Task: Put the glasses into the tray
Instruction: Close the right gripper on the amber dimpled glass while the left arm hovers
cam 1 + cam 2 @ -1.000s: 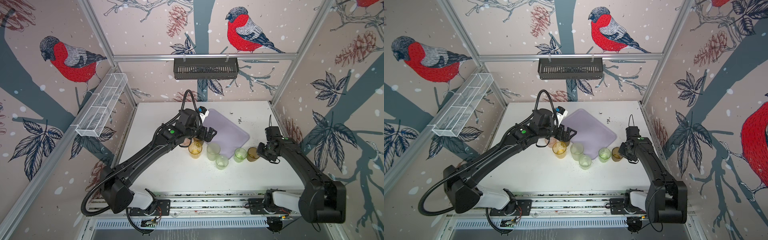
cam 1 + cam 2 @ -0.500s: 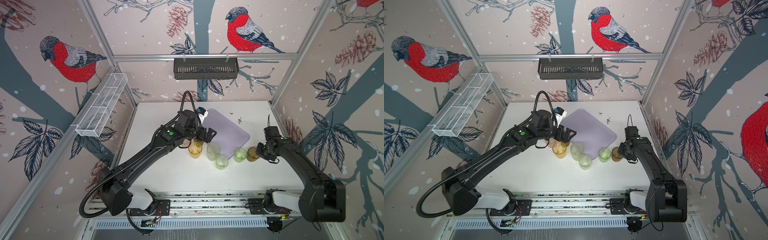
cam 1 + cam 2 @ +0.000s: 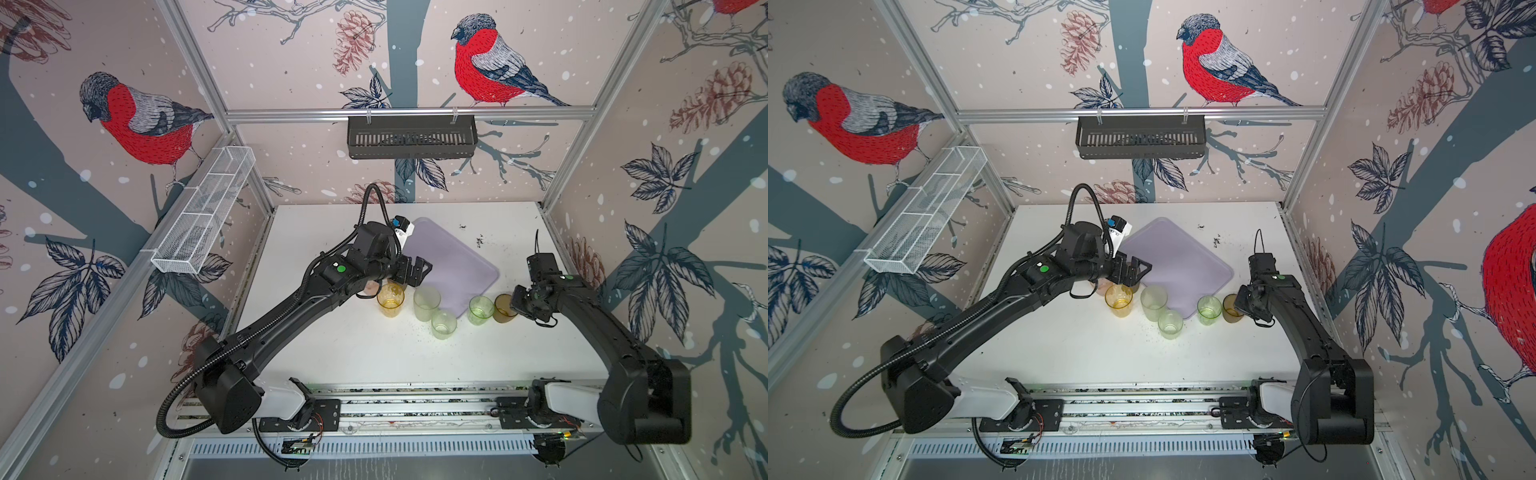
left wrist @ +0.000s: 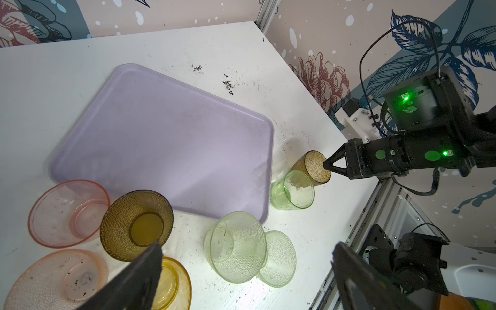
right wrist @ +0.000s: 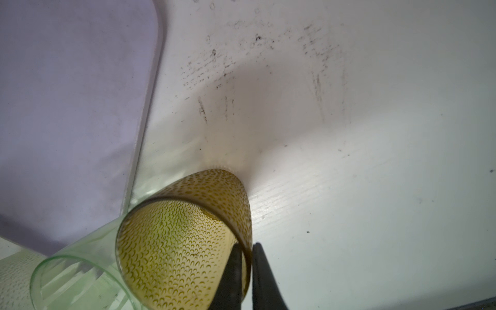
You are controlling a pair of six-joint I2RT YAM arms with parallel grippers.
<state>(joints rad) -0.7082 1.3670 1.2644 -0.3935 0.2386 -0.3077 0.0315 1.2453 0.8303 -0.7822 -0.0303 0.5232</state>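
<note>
The lilac tray (image 3: 457, 262) (image 3: 1183, 257) lies empty at mid-table. Along its near edge stand the glasses: a pink one (image 3: 371, 286) half under my left arm, an amber one (image 3: 390, 300), two frosted ones (image 3: 426, 303) (image 3: 443, 325), a green one (image 3: 481, 309) and a brown one (image 3: 503, 308). The left wrist view adds a second pink glass (image 4: 68, 212) (image 4: 56, 279) and a second brown one (image 4: 137, 224). My right gripper (image 5: 248, 257) (image 3: 514, 309) is shut on the right brown glass's (image 5: 182, 241) rim, one finger inside, one outside. My left gripper (image 3: 417, 272) (image 4: 247, 249) hangs open above the row, holding nothing.
A black slatted basket (image 3: 411, 137) hangs on the back wall and a white wire mesh basket (image 3: 203, 220) on the left wall. Dark crumbs (image 3: 480, 241) lie right of the tray. The green glass (image 5: 75, 281) touches the held brown glass. The arms' base rail (image 3: 415, 405) runs along the table's front.
My right gripper's jaws have closed on the brown glass's rim. The left arm has barely moved and stays open.
</note>
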